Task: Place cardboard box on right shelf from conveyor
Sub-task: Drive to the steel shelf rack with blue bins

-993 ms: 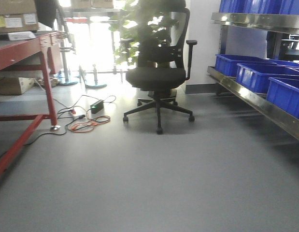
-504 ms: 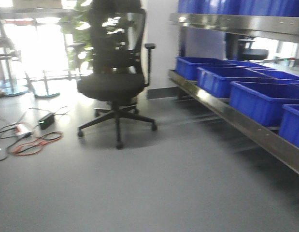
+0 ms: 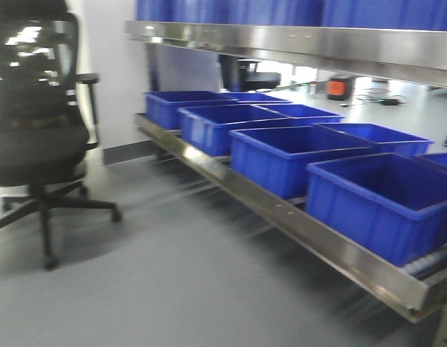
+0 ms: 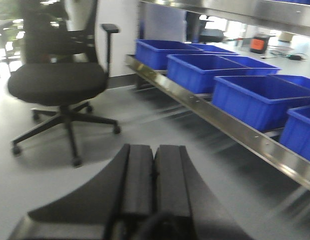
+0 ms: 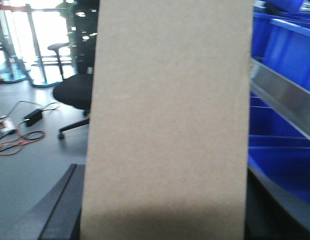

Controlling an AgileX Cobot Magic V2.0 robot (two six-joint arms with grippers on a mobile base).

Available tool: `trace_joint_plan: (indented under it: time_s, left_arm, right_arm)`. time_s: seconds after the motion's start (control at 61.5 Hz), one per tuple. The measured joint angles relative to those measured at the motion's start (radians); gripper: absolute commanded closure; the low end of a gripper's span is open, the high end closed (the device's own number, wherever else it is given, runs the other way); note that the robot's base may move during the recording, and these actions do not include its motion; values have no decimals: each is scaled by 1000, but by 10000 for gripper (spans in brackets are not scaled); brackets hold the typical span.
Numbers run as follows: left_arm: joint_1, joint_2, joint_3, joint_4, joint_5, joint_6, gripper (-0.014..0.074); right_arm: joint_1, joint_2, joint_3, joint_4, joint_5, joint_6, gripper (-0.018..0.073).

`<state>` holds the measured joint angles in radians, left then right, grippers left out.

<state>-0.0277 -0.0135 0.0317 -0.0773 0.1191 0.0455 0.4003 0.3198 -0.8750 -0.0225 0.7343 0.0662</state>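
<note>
I'm carrying the cardboard box (image 5: 170,115) upright, clamped in the right gripper (image 5: 164,205), with the idle left gripper (image 4: 155,167) closed on nothing; the right shelf (image 3: 281,211) with its blue bins (image 3: 295,155) is near right.

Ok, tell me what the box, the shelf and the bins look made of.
The box: plain tan cardboard, matte, faintly fibrous face. The shelf: probably stainless steel, its front lip shiny and reflective. The bins: likely moulded plastic, uniform glossy blue with thick rims.
</note>
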Motion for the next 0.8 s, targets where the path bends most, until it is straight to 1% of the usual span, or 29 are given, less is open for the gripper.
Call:
trace_joint_plan:
  time_s: [0.797]
  left_arm:
    - [0,0,0,0,0,0,713]
  right_arm:
    - [0,0,0,0,0,0,336]
